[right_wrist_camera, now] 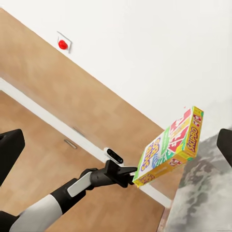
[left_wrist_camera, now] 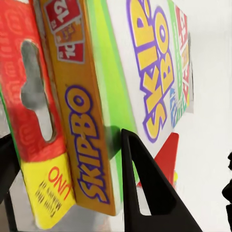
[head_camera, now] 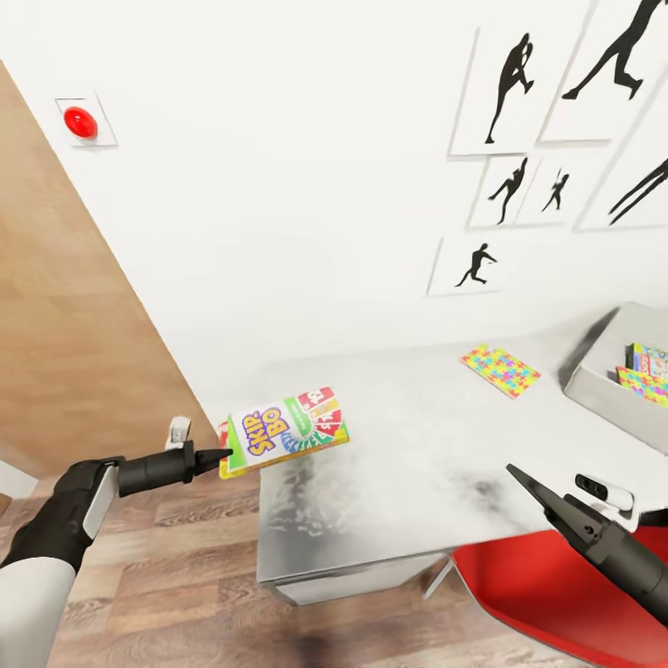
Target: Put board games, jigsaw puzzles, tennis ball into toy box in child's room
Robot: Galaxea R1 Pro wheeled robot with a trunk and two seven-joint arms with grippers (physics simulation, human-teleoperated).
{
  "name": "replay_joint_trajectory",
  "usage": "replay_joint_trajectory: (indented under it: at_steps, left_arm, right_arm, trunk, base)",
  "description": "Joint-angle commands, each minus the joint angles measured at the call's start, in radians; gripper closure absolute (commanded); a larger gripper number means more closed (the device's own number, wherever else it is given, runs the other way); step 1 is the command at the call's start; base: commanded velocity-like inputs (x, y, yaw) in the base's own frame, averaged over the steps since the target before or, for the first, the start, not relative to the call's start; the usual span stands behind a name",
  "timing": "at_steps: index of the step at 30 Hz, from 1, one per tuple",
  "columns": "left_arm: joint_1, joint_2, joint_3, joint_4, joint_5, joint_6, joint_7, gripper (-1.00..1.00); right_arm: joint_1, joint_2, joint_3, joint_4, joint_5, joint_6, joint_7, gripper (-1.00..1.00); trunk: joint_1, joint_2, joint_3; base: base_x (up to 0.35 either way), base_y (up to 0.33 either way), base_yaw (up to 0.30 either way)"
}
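Note:
My left gripper (head_camera: 221,456) is shut on one end of a thick red, yellow and green board game (head_camera: 288,429) lettered SKIP-BO, held just above the left end of the table (head_camera: 417,464). Up close, the box (left_wrist_camera: 96,96) sits between the black fingers (left_wrist_camera: 145,193). The same box (right_wrist_camera: 171,147) and left gripper (right_wrist_camera: 129,176) appear in the right wrist view. One jigsaw puzzle (head_camera: 501,368) lies flat near the wall. The grey toy box (head_camera: 598,385) stands at the table's right end with colourful flat toys (head_camera: 648,371) inside. My right gripper (head_camera: 516,477) hovers open over the front edge.
A red chair (head_camera: 557,594) stands under the table's front right. A wooden door panel (head_camera: 65,325) fills the left, with a red button (head_camera: 80,122) on the white wall. Black silhouette pictures (head_camera: 510,88) hang above the table. Wood-plank floor (head_camera: 167,594) lies below.

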Motion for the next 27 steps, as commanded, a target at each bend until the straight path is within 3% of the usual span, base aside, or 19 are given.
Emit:
replay_joint_trajectory:
  at_steps: [1, 6, 9, 19, 27]
  left_arm:
    - [0.0, 0.002, 0.0, -0.001, 0.001, 0.008, -0.017, 1.0]
    - [0.0, 0.011, -0.006, -0.029, -0.005, 0.013, -0.129, 1.0]
    - [0.0, 0.019, -0.008, -0.043, -0.006, 0.019, -0.164, 1.0]
    - [0.001, 0.048, -0.008, -0.05, -0.006, 0.022, -0.179, 1.0]
    - [0.001, 0.052, -0.008, -0.05, -0.005, 0.023, -0.18, 1.0]
  right_arm:
    - [-0.001, 0.0, 0.0, 0.0, -0.002, 0.01, 0.008, -1.0]
    - [-0.001, -0.001, 0.001, -0.001, -0.002, 0.009, 0.077, -1.0]
    - [0.0, -0.001, 0.001, -0.002, -0.002, 0.009, 0.101, -1.0]
    - [0.002, -0.001, 0.008, -0.001, -0.002, -0.049, 0.12, -1.0]
    - [0.002, -0.002, 0.007, -0.002, -0.002, -0.055, 0.125, -1.0]
  trunk:
    - [0.0, -0.002, 0.0]
    - [0.0, -0.002, 0.007]
    - [0.0, -0.002, 0.011]
    - [0.0, -0.002, 0.025]
    - [0.0, -0.002, 0.036]
  base:
    - [-0.125, 0.0, -0.169]
    - [-0.149, 0.0, -0.177]
    - [-0.161, 0.0, -0.186]
    - [-0.237, 0.0, -0.188]
    - [-0.042, 0.0, -0.189]
